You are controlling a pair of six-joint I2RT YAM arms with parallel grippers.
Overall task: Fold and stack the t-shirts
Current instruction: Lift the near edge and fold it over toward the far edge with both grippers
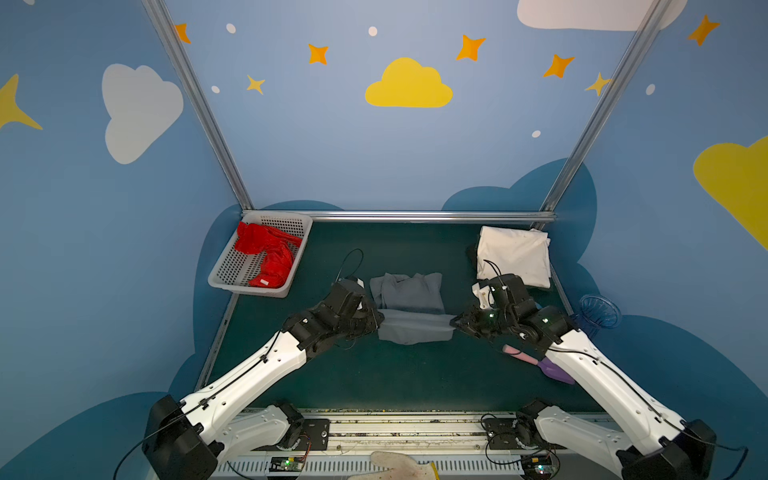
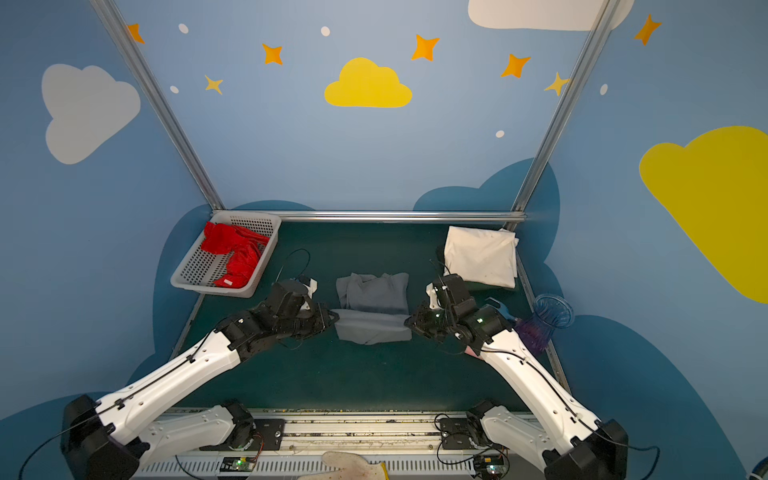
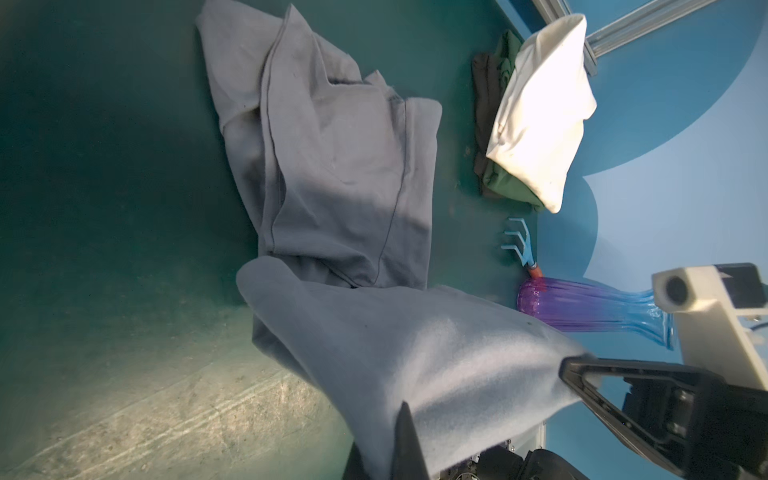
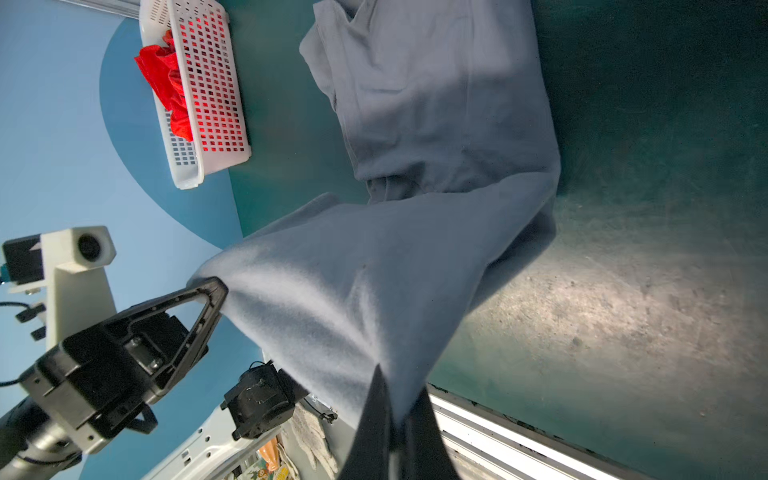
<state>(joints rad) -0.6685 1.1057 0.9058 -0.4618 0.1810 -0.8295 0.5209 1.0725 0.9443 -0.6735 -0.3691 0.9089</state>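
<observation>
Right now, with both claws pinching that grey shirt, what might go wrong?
1. The left gripper and right gripper each pinch only a corner of the grey t-shirt; one slipping would likely skew the fold.
2. Its far half lies rumpled, so folding over may trap creases.
3. The vase sits close beside the right arm; a swing could topple it.

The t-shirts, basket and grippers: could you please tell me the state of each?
grey t-shirt: half folded, near edge held up.
cream-white t-shirt: folded, lying flat at far right.
red t-shirt: crumpled in the basket.
basket: upright, holding only the red t-shirt.
left gripper: shut on the grey t-shirt.
right gripper: shut on the grey t-shirt.
</observation>
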